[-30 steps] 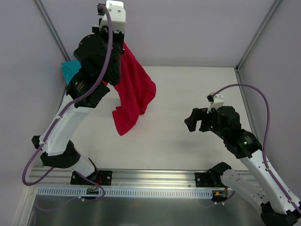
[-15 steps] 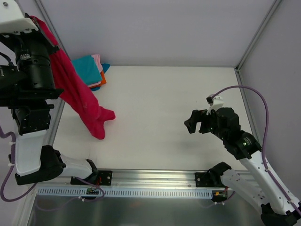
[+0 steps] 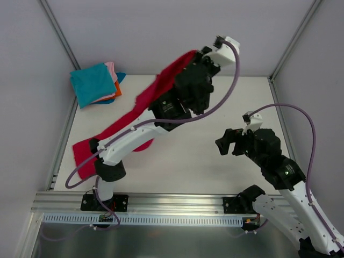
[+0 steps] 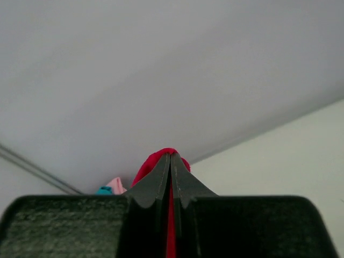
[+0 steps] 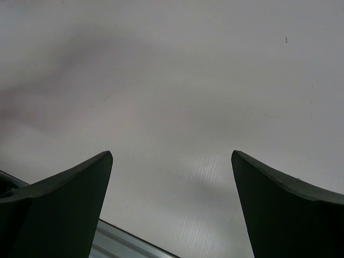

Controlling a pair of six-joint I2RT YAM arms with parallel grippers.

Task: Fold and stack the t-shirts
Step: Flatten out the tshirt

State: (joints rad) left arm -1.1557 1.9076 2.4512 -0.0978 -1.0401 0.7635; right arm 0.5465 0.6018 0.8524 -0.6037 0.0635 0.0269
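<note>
Right end effector [image 3: 228,144] sits lower right of the frame for me, fingers spread wide with nothing between them, hovering over bare table [image 3: 215,166]. Moving up, my left end effector [image 4: 171,177] is clenched on the red t-shirt [image 3: 156,91], arm stretched toward the upper middle; the cloth trails down-left from there to the table's lower-left edge. Farthest back, upper left, the folded t-shirts [image 3: 94,83] lie stacked, teal on top.
</note>
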